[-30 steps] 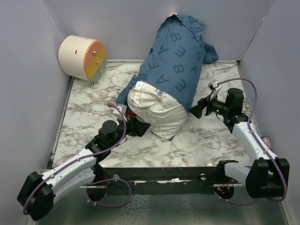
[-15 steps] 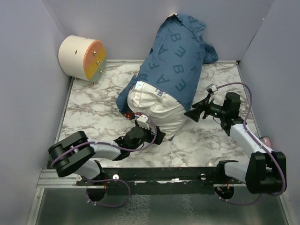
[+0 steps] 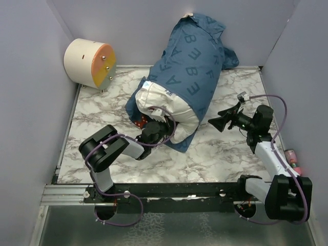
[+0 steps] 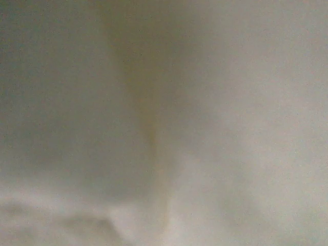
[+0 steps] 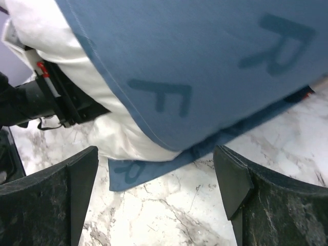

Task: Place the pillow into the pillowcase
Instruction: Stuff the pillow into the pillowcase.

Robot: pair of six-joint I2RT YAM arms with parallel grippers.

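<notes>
A: Where is the pillow (image 3: 171, 110) now?
B: Deeper inside the pillowcase (image 3: 192, 64) than before. The left gripper (image 3: 163, 129) has moved against its exposed end; fingers hidden, cannot tell. The right gripper (image 3: 218, 123) waits beside the pillowcase, fingers wide.

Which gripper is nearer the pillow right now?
Left. The left gripper is pushed into the exposed white end of the pillow. The right gripper hangs open to the pillow's right, clear of it, facing the pillowcase.
</notes>
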